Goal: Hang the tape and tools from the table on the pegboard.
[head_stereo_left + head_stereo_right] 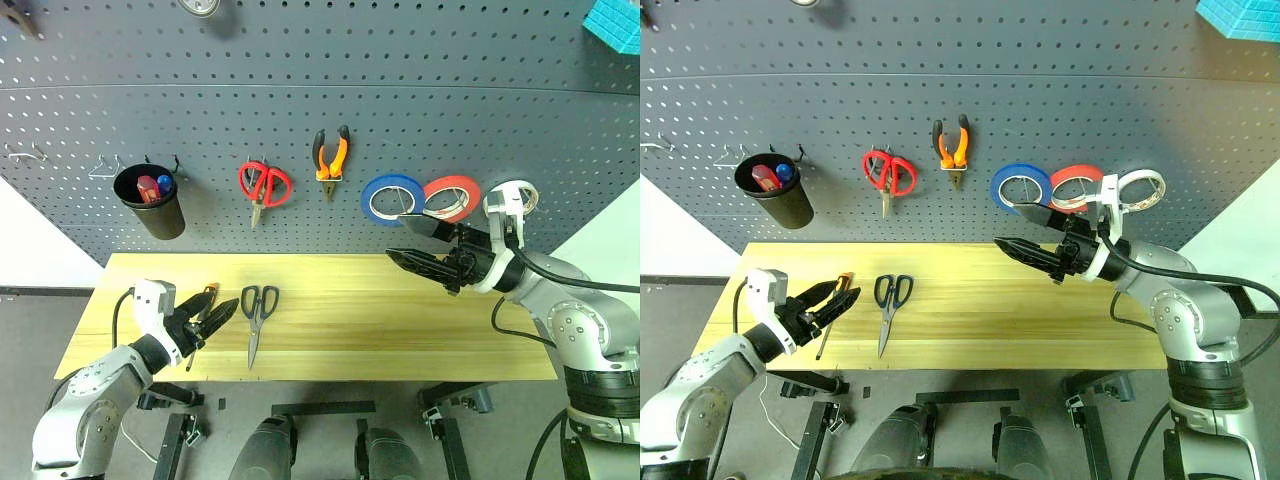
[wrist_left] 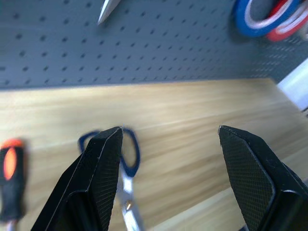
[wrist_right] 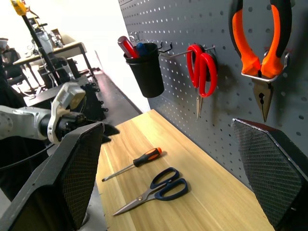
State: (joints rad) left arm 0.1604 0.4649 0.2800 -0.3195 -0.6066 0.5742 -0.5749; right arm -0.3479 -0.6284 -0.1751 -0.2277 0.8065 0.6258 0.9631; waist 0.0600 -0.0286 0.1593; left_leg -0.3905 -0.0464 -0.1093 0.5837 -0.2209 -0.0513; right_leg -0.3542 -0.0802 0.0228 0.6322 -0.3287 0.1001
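up on the pegboard (image 1: 420,110), a black cup (image 1: 152,205) holds red and blue items; pliers (image 1: 331,153) and whitish tape (image 1: 1137,188) hang there. below it, scissors (image 1: 256,312) and screwdriver (image 3: 134,163) lie on the table (image 1: 380,320). left gripper (image 1: 215,312) and right gripper (image 1: 410,240) both gape empty.
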